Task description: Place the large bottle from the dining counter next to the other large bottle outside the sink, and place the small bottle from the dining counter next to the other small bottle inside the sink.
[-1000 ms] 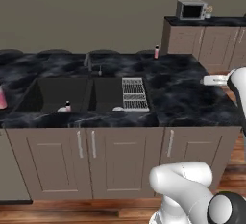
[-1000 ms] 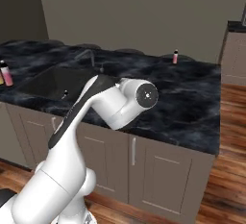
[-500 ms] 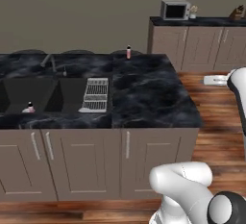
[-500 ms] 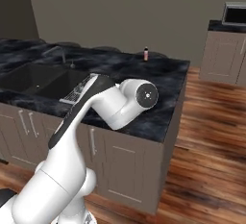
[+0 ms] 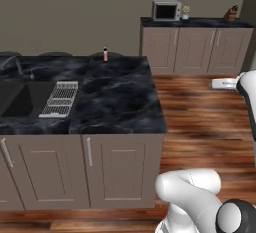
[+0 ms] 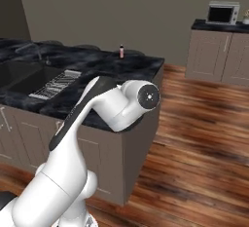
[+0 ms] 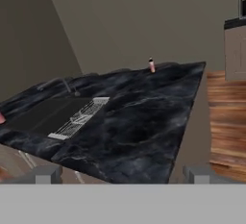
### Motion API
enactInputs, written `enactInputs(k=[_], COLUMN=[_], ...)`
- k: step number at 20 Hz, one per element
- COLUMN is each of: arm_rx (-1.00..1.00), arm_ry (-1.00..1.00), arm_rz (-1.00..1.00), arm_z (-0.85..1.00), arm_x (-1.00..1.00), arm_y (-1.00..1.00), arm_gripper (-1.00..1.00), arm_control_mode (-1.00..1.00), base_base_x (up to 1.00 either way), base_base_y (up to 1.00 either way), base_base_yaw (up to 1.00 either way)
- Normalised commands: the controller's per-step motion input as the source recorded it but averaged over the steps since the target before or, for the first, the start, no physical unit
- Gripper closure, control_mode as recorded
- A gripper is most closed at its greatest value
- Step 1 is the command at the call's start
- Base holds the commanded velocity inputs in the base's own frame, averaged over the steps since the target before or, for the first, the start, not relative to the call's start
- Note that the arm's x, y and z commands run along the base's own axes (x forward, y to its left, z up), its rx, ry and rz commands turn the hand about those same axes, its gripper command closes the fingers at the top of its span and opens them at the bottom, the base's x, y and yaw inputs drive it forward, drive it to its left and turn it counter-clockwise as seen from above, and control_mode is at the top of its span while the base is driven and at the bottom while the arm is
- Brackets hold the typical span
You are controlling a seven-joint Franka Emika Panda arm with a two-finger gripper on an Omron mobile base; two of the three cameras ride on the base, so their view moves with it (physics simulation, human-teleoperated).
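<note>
A slim pink bottle (image 5: 105, 54) (image 6: 121, 51) (image 7: 152, 65) with a dark cap stands upright at the far edge of the black marble dining counter (image 5: 120, 97) (image 6: 131, 67) (image 7: 144, 122). The dark sink (image 5: 17, 99) (image 6: 26, 77) (image 7: 41, 115) is set into the same slab, with its ribbed drain rack (image 5: 60, 98) (image 6: 54, 84) (image 7: 79, 118) and curved faucet (image 7: 67, 84). A pink object (image 7: 1, 118) is cut off by the left edge of the hand view, beyond the sink. My gripper (image 7: 122, 175) is open and holds nothing, off the counter's near right corner and far from the bottle.
Round black stools (image 5: 55, 53) line the counter's far side. Beige wall cabinets (image 5: 195, 49) (image 6: 219, 55) with a microwave (image 5: 166, 10) (image 6: 222, 13) stand at the back right. Wood floor (image 5: 205, 122) (image 6: 199, 123) stretches right of the counter's end.
The whole picture has slid left, so the camera has moved right along the counter. The sink now sits at the left edge and the counter's right end and floor have come into view.
</note>
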Motion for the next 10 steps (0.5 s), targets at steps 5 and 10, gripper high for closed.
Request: enactInputs(k=[5, 10], arm_rx=[0.00, 0.00], arm_ry=[0.00, 0.00], arm_rz=[0.00, 0.00], arm_z=[0.00, 0.00], arm_x=[0.00, 0.00], arm_y=[0.00, 0.00], arm_gripper=[-1.00, -1.00], arm_control_mode=[1.00, 1.00], base_base_x=[0.11, 0.11], base_base_y=[-0.82, -0.81], base_base_yaw=[0.00, 0.00])
